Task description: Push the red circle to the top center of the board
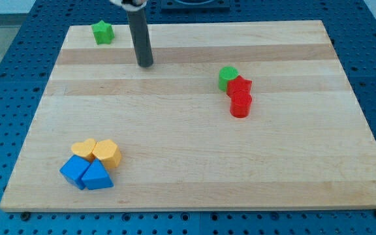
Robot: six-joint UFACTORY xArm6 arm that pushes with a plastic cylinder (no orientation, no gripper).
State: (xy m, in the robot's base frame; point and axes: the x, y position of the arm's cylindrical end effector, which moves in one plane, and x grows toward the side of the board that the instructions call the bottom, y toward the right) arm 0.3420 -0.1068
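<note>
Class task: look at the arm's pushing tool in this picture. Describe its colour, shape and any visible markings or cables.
The rod is a straight, smooth cylinder, dark grey to black, with a faint sheen along its length. Its top joins a pale, whitish fitting at the view's top edge. My tip ends flat and blunt. No cables, labels or markings show.

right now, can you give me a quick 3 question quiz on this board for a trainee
1. True or false: my tip touches the red circle.
2. Which block sits alone near the view's top left? A) blue cube B) green star C) yellow heart
3. Fill in: the green circle sits against the ____ star.

Key
1. False: the tip stands apart from every block, up and toward the view's left of the red circle.
2. B: the green star; the blue cube and yellow heart cluster at the view's bottom left.
3. red
</note>
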